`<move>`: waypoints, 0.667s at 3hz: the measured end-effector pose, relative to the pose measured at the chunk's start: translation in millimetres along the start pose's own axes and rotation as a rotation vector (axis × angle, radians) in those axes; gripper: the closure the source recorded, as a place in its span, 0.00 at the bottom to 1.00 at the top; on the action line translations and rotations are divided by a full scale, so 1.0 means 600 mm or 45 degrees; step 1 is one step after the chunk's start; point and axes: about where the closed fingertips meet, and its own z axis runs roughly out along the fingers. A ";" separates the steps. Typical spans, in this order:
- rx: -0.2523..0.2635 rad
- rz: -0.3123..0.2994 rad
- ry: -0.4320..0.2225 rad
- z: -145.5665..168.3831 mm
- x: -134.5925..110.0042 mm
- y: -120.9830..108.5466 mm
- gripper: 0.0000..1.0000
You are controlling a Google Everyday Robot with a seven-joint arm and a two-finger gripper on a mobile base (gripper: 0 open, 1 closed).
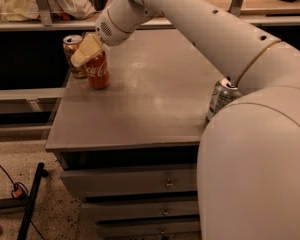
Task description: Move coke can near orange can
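**A:** In the camera view, where is the gripper (88, 53) sitting?

**B:** It is hanging at the far left corner of the bench (155, 104), pressed against the upper part of the coke can (99, 73). The can is standing upright on the bench directly beneath it, with its top hidden behind the gripper.

**A:** Is it clamping the can or letting go?

**B:** I cannot tell. The gripper is covering the can's top, and its grip is not showing from here.

**A:** And the orange can (70, 45)?

**B:** It is standing just behind and to the left of the gripper, right beside the coke can. They are either touching or nearly so. A silver can (221, 97) is standing well apart to the gripper's right, close to the robot's body.

**A:** So which step is this?

**B:** I am judging it as the placing step, with the coke can already sitting next to its target.

**A:** What is the next move asking for?

**B:** Backing off up and to the right, away from the can, since any bump risks toppling either can.
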 end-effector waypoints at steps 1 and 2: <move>0.029 0.011 -0.084 -0.024 -0.002 -0.015 0.00; 0.010 -0.015 -0.180 -0.064 0.003 -0.038 0.00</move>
